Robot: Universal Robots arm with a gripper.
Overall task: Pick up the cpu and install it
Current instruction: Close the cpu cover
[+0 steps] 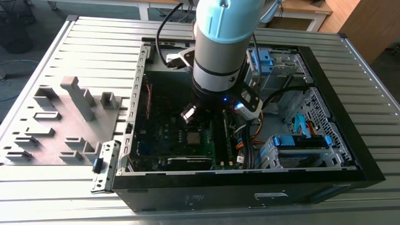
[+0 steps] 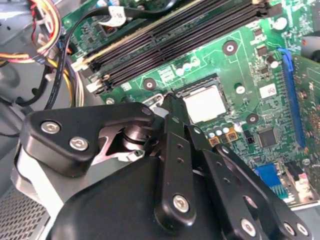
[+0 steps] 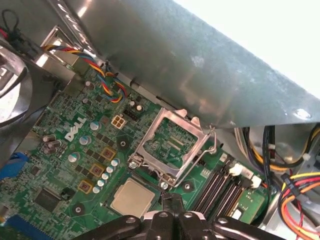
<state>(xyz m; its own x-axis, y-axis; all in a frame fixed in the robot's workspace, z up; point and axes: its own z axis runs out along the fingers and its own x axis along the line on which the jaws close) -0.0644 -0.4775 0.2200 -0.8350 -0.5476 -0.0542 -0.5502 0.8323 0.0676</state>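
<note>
Drawn close together with nothing between them, the fingertips of the gripper hang just beside one edge of the cpu; whether they touch it I cannot tell. The chip lies flat in its socket on the motherboard, metal face up, near the memory slots. In the exterior view it is a small grey square low in the computer case, under the arm. The placing step looks done, and the chip no longer seems to be carried. The socket's retention frame stands hinged open on the same side of the chip as the gripper, so the install reads as unfinished. By my judgement any further move calls for a clean rise off the chip without nudging it sideways, and for room around that raised frame. Being square, the cpu has no long axis to speak of; its edges run parallel with the socket's sides.
</note>
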